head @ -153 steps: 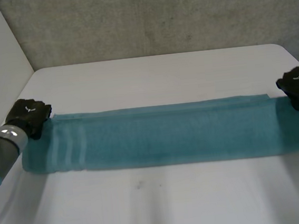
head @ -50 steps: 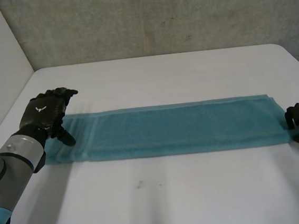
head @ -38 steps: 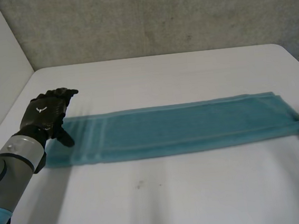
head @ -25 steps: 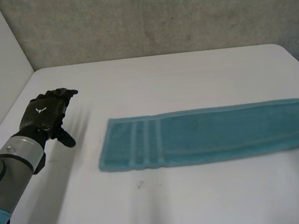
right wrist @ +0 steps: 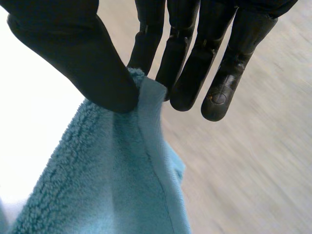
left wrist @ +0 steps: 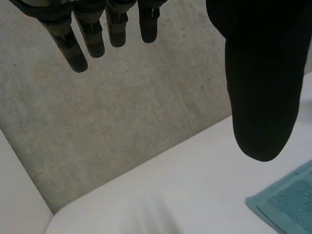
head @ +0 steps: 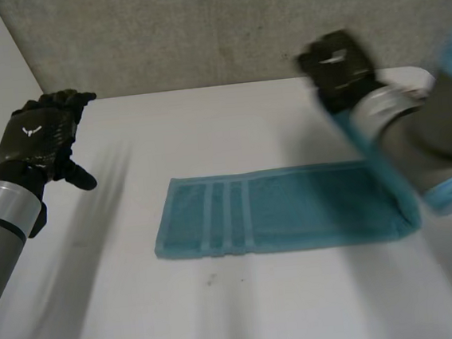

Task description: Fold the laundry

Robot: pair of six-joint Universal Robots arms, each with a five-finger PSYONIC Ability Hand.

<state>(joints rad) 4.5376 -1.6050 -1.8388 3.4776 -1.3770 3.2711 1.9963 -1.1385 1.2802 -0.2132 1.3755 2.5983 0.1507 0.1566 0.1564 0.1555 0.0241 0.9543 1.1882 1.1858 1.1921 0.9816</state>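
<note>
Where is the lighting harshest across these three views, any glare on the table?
Right wrist view: the table beside the right hand is washed out white behind the towel. Head view: even light, no glare on table or towel. Left wrist view: the left hand is a dark shape against the grey wall.

Edge of teal towel [right wrist: 117, 185] in a pinch between thumb and fingers [right wrist: 195, 63] of the right hand [right wrist: 73, 53].
</note>
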